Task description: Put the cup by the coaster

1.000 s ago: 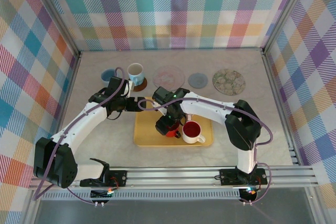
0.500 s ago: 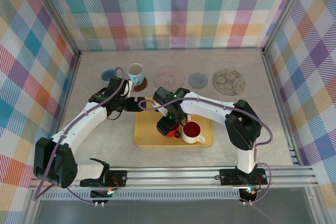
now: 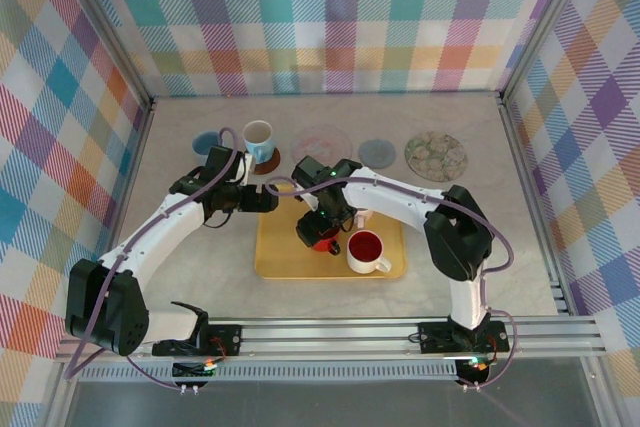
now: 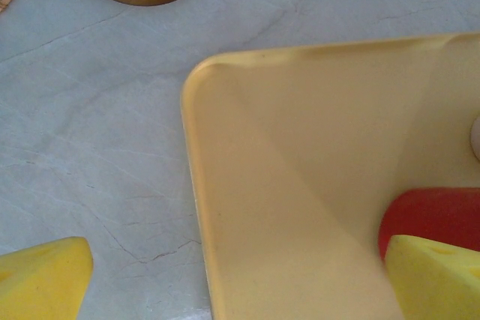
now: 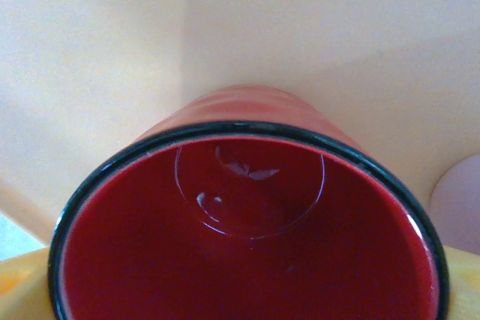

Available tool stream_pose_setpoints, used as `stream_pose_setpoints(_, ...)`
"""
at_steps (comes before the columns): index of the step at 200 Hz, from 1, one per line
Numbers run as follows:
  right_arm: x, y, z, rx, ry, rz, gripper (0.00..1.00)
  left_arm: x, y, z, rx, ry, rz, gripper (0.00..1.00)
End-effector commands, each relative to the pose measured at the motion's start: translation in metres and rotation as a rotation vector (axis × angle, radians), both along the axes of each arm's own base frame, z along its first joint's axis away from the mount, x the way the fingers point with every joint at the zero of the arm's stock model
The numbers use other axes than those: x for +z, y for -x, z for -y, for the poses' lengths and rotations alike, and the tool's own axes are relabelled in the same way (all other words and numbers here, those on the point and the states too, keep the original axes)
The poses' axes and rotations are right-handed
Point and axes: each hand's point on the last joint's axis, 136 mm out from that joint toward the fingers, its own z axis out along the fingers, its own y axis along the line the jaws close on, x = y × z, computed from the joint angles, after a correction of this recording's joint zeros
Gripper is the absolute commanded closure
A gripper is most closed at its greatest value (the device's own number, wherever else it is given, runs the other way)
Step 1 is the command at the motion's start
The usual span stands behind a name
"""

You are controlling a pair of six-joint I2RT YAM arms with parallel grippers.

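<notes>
The right gripper (image 3: 317,229) is hovering around the red cup (image 5: 247,207).
The left gripper (image 4: 240,279) is hanging wide open; I cannot tell if the right is squeezing.

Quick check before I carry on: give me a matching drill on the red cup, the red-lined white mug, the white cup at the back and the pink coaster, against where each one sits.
Things:
1. red cup
2. red-lined white mug
3. white cup
4. pink coaster

Places:
A. on the brown coaster, back left
B. on the yellow tray, front right part
C. flat on the table, behind the tray
D. on the tray, left of the mug

Pairs: 1-D, 2-B, 3-A, 4-C
</notes>
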Motion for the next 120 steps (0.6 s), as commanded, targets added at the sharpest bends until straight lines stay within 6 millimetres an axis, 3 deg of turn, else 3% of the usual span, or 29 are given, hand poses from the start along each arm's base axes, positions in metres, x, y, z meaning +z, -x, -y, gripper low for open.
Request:
stream_pose_setpoints(1, 0.01, -0.017, -0.009, -0.047, -0.032, 0.035, 0.09, 0.008, -0.006, 0.0, -0.003, 0.03, 0.016, 0.0)
stream_pose_setpoints(62, 0.008, -0.04, -0.024, -0.082, -0.021, 0.05, 0.09, 0.008, -0.008, -0.004, 0.003, 0.032, 0.017, 0.0)
stream_pose_setpoints(120, 0.014, -0.044, -0.033, -0.091, -0.04, 0.042, 0.06, 0.01, -0.006, -0.007, -0.001, 0.023, 0.016, 0.0)
